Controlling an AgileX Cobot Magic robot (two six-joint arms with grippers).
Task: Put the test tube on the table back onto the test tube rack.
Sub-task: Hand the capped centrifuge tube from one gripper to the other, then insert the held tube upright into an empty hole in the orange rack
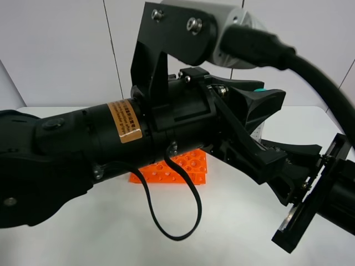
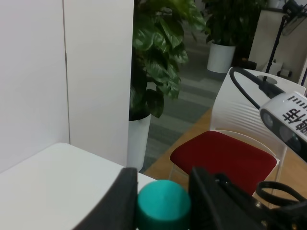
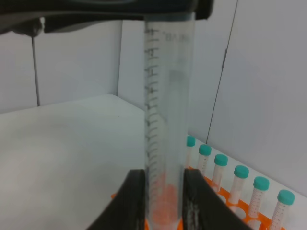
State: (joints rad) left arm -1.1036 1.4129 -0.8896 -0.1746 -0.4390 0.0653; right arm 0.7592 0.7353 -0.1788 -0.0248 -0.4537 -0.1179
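Observation:
The test tube (image 3: pixel 164 120) is upright in the air, clear with printed graduations. Its teal cap (image 2: pixel 162 203) sits between my left gripper's fingers (image 2: pixel 125 201), so my left gripper (image 1: pixel 258 95) is shut on it near the top. My right gripper (image 3: pixel 164 201) has a finger tight against each side of the tube's lower end. In the high view the left arm fills most of the picture and only the cap (image 1: pixel 259 87) shows clearly. The orange test tube rack (image 1: pixel 188 166) stands on the white table (image 1: pixel 233 233) below and behind the arm.
Several identical teal-capped tubes (image 3: pixel 240 182) stand in a row in the rack (image 3: pixel 221 197). White wall panels run behind the table. Off the table's edge are a red-seated chair (image 2: pixel 223 158) and potted plants (image 2: pixel 158 57). A loose black cable loop (image 1: pixel 177 216) hangs under the left arm.

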